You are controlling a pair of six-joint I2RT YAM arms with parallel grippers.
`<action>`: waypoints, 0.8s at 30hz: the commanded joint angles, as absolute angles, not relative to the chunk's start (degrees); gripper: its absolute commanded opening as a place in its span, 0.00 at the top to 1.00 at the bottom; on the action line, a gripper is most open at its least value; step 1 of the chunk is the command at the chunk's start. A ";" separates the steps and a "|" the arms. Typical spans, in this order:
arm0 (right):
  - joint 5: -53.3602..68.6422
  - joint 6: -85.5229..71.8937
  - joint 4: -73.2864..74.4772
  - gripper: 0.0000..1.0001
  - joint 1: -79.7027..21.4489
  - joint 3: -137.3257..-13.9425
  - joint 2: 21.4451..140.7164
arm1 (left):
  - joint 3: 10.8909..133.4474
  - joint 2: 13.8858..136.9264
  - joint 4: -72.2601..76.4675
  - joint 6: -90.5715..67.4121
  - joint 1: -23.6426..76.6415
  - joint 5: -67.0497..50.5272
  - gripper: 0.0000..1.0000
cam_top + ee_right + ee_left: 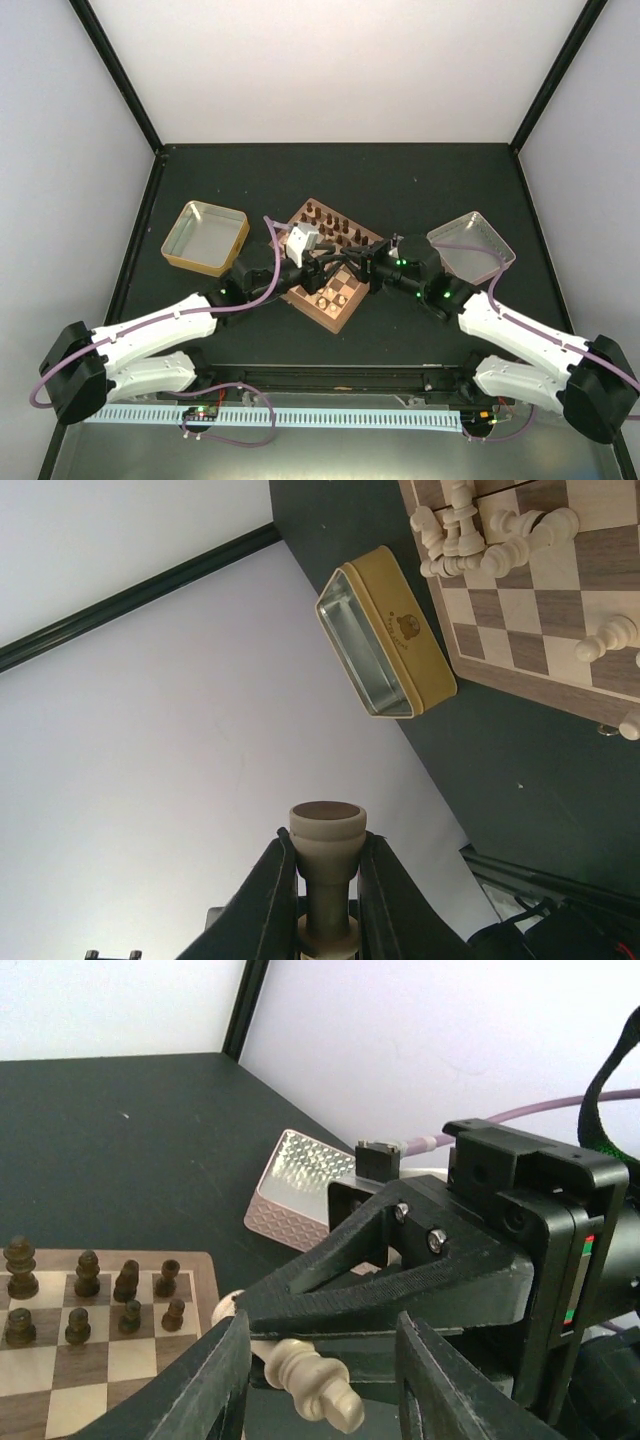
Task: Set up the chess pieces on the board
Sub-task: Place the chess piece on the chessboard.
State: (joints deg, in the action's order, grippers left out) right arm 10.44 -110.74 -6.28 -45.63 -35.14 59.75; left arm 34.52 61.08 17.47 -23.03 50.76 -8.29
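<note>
The board (345, 300) lies in the middle of the table, with dark brown chess pieces (335, 225) on its far rows and pale ones on its near side. My right gripper (327, 842) is shut on a pale cream piece (327, 825) and holds it sideways above the board. My left gripper (322, 1338) is open, with its fingers (205, 1380) on either side of that piece's head (315, 1388). The two grippers meet over the board (348, 265). In the left wrist view dark pieces (100, 1290) stand on the board. In the right wrist view several pale pieces (480, 530) lie clustered on it.
A gold metal tray (205, 237) sits left of the board and also shows in the right wrist view (400, 630). A silver tray (470, 243) sits to the right and shows in the left wrist view (300, 1195). Black posts and pale walls enclose the table.
</note>
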 commanded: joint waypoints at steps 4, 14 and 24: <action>9.48 -111.15 -9.07 0.92 -45.81 -35.57 61.86 | 34.95 62.79 13.01 -24.35 50.98 -10.70 0.57; 13.43 -109.93 -10.00 0.91 -45.79 -35.60 63.06 | 38.71 66.26 12.66 -23.34 50.98 -6.31 0.68; 14.95 -106.22 -9.18 0.92 -45.87 -34.63 63.90 | 38.65 65.57 11.50 -22.21 50.98 -4.57 0.93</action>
State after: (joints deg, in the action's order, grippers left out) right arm 10.15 -108.79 -8.23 -44.64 -35.09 63.64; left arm 35.94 65.63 10.94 -23.68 50.72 -6.15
